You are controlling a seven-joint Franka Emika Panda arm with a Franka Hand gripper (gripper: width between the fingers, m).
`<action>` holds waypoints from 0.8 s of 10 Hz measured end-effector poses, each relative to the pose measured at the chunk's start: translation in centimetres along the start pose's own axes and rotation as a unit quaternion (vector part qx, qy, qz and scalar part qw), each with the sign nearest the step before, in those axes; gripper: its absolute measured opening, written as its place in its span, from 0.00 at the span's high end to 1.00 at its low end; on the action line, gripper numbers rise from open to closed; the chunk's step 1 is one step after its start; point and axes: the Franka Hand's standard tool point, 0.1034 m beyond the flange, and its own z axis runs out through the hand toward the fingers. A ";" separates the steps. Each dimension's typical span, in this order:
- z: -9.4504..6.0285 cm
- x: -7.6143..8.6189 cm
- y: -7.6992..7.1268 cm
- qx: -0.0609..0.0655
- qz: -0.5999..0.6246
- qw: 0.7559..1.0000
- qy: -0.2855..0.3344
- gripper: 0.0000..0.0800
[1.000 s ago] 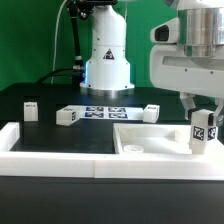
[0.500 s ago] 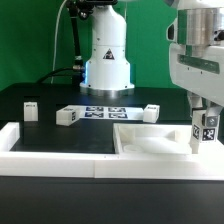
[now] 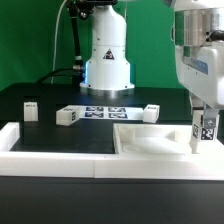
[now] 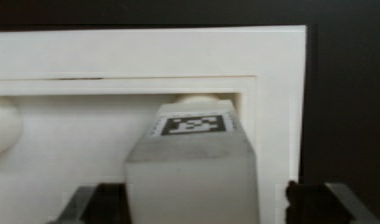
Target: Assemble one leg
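Observation:
My gripper (image 3: 204,108) is opening around a leg (image 3: 204,133), a small white post with a tag on its face, which stands upright at the exterior view's right. The leg's lower end is at the right corner of the large flat white panel (image 3: 150,142); I cannot tell whether it touches. In the wrist view the leg (image 4: 192,150) runs between my dark fingers (image 4: 89,205), its tagged end pointing at the panel's corner (image 4: 151,60). My gripper (image 4: 192,208) is loose around the leg's near end.
Three loose legs lie on the black table: one at the left (image 3: 30,108), one beside the marker board (image 3: 68,116), one right of it (image 3: 150,111). The marker board (image 3: 105,112) lies before the robot base. Long white rails (image 3: 50,142) border the front.
My gripper has turned in place with the leg in it. The loose legs and the panel have not moved.

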 end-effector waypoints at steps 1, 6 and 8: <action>0.0 0.1 0.0 0.000 -0.020 1.000 0.000 0.24; 0.0 -0.3 0.0 -0.007 -0.212 0.977 0.000 0.19; -0.1 -0.3 0.1 -0.013 -0.307 0.952 0.002 0.19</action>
